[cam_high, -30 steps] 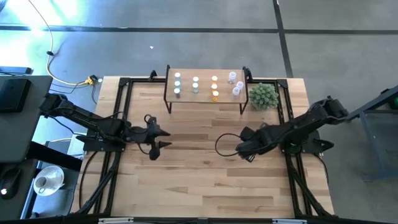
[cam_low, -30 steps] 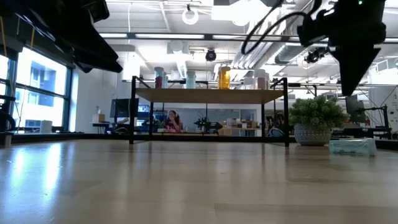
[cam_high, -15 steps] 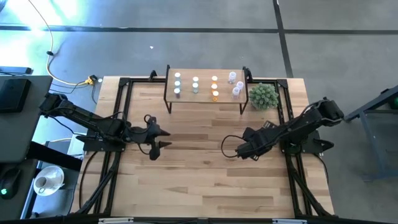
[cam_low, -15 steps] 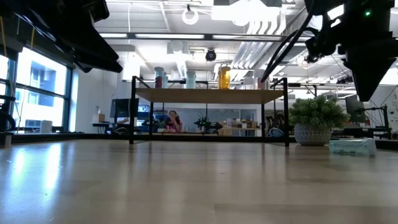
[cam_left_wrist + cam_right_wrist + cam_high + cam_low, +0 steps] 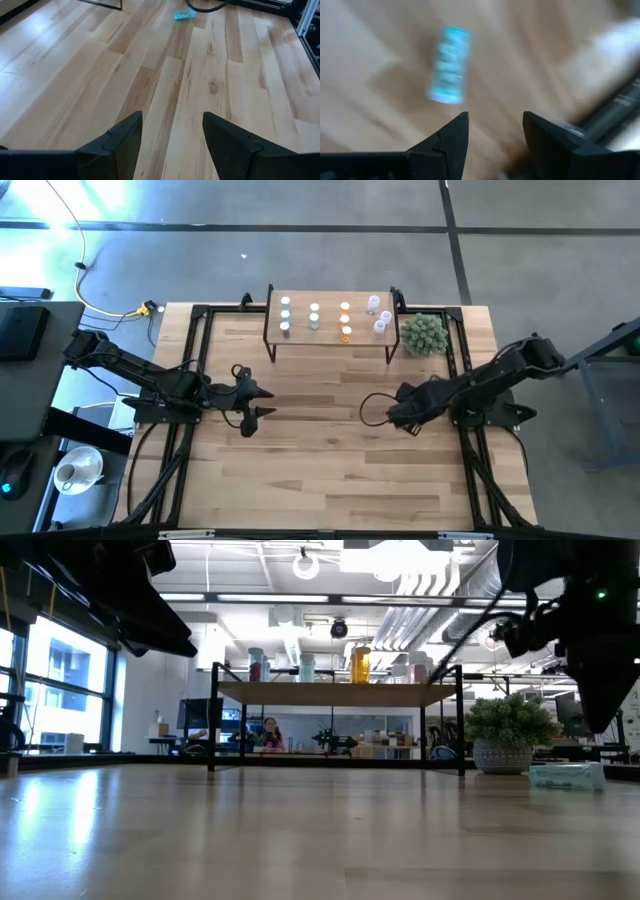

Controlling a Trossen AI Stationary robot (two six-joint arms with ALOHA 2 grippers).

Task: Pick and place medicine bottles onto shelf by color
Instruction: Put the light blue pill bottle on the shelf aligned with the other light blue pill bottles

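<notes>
The shelf (image 5: 330, 320) stands at the table's far middle on black legs. Several medicine bottles (image 5: 314, 316) stand on it in rows: pale blue, green, orange and clear; the low view shows them (image 5: 305, 667) too. One light blue bottle (image 5: 449, 65) lies on its side on the tabletop at the right (image 5: 565, 776), also seen far off in the left wrist view (image 5: 184, 15). My right gripper (image 5: 492, 125) hangs open above the table, pointing steeply down, just short of that bottle and apart from it. My left gripper (image 5: 172, 125) waits open over the table's left middle (image 5: 262, 402).
A spiky green plant ball in a pot (image 5: 423, 333) stands right of the shelf. Black frame rails (image 5: 196, 360) run along both sides of the table. Bare planks (image 5: 320, 470) lie between the arms and toward the near edge.
My right gripper has gone down and toward the table's right edge, tipping more steeply downward, and now hangs close over the lying blue bottle. Its fingers stay apart as before. The bottles have not moved.
</notes>
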